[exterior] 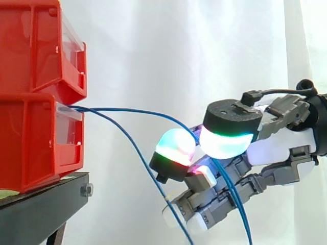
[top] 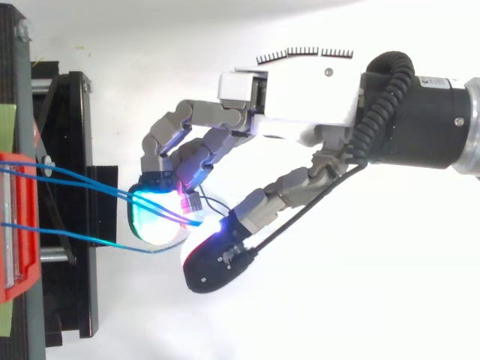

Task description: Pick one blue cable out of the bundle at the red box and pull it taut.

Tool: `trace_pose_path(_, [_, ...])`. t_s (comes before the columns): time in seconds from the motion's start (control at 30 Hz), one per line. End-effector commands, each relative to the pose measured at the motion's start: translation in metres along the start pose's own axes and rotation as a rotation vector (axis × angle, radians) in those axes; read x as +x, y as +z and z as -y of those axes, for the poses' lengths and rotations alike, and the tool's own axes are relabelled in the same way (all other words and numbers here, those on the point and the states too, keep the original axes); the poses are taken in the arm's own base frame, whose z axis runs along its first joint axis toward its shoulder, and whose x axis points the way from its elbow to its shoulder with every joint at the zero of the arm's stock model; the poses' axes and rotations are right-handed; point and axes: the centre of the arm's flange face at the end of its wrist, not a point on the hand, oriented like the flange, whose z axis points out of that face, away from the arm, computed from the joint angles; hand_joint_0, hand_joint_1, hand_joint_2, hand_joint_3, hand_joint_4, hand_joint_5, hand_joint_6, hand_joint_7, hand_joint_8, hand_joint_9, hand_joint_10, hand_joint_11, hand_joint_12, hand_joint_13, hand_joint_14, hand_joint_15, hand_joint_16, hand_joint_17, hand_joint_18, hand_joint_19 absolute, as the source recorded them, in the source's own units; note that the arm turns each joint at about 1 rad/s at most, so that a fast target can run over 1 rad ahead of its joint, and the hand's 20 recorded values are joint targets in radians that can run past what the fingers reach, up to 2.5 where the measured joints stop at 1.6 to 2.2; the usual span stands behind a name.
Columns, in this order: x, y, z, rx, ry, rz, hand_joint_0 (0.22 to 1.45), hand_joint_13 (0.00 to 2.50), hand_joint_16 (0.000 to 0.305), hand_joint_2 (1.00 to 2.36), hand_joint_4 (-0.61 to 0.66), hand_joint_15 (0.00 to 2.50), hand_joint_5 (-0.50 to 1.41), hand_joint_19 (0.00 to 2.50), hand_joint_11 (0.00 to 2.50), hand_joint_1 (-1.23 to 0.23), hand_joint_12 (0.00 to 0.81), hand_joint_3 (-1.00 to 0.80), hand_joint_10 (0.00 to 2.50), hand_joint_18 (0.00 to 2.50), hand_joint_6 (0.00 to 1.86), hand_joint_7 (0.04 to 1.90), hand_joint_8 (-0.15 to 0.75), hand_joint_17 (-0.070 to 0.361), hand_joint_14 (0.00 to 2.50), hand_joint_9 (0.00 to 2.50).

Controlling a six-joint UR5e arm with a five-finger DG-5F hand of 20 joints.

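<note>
My robot hand [exterior: 278, 147] reaches in from the right with its fingers curled, and a glowing fingertip [exterior: 176, 145] is closed against the thumb pad on a thin blue cable [exterior: 158, 113]. From above, two strands seem to run in between the pads, so I cannot tell whether I have pinched just one. The cable comes out of a bundle of blue cables [exterior: 89, 108] at the front of the lower red plastic bin [exterior: 30, 138], which sits under a second red bin [exterior: 36, 46] on a black metal stand [exterior: 41, 209] before a white curtain [exterior: 179, 51]. From the bin the held cable runs level, curves down into my grip, then hangs below the hand. A loose blue strand [exterior: 143, 163] droops away from the same bundle, clear of my pads. I judge the picking mostly done. The pulling is left, since the cable between bin and hand bows and is not yet taut.
</note>
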Motion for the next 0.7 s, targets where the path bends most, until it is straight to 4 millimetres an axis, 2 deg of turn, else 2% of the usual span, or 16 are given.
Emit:
trace_pose_path(0.0, [-0.0009,-0.0007,0.0009,0.008,0.0,0.002,0.59,0.52,0.049,1.0,0.08,0.31,-0.24,0.13,1.11,-1.0,0.371,-0.5,0.01,0.58,0.95,0.9,0.259,0.11,0.01,0.79])
trace_pose_path(0.03, [-0.0009,-0.0007,0.0009,0.008,0.0,0.002,0.51,0.53,0.052,1.0,0.09,0.31,-0.24,0.15,1.12,-0.98,0.386,-0.5,0.01,0.6,0.95,0.86,0.281,0.117,0.01,0.81])
trace_pose_path(0.07, [-0.001,-0.0012,0.0,0.008,0.0,0.002,0.48,0.54,0.054,1.0,0.11,0.31,-0.24,0.14,1.11,-0.95,0.394,-0.5,0.01,0.62,0.95,0.86,0.297,0.121,0.01,0.83])
trace_pose_path(0.13, [-0.0009,-0.0009,0.001,0.009,-0.001,0.002,0.44,0.55,0.059,1.0,0.13,0.33,-0.23,0.18,1.11,-0.82,0.417,-0.5,0.01,0.64,0.94,0.85,0.334,0.132,0.01,0.89])
trace_pose_path(0.17, [-0.0009,-0.0009,0.001,0.009,-0.001,0.002,0.44,0.56,0.059,1.0,0.13,0.33,-0.22,0.19,1.1,-0.77,0.42,-0.5,0.01,0.64,0.94,0.84,0.334,0.133,0.01,0.9])
trace_pose_path(0.2, [0.0001,-0.0012,-0.0002,0.008,-0.001,0.0,0.45,0.56,0.059,1.0,0.12,0.33,-0.22,0.2,1.09,-0.67,0.417,-0.5,0.01,0.63,0.93,0.86,0.336,0.132,0.01,0.91])
trace_pose_path(0.33, [0.0003,-0.0009,0.0009,0.009,-0.003,0.0,0.55,0.53,0.052,1.0,0.09,0.34,-0.21,0.24,1.1,-0.53,0.387,-0.5,0.01,0.56,0.92,0.91,0.306,0.117,0.01,0.91])
trace_pose_path(0.43, [-0.0009,-0.0007,0.0003,0.008,-0.002,0.002,0.59,0.52,0.051,1.01,0.08,0.34,-0.21,0.26,1.1,-0.53,0.381,-0.4,0.01,0.53,0.91,0.94,0.305,0.114,0.01,0.9])
trace_pose_path(0.67, [0.0002,-0.0007,0.0002,0.008,-0.004,0.0,0.59,0.5,0.051,1.02,0.1,0.34,-0.22,0.28,1.09,-0.55,0.383,-0.25,0.01,0.51,0.92,0.95,0.316,0.114,0.01,0.88])
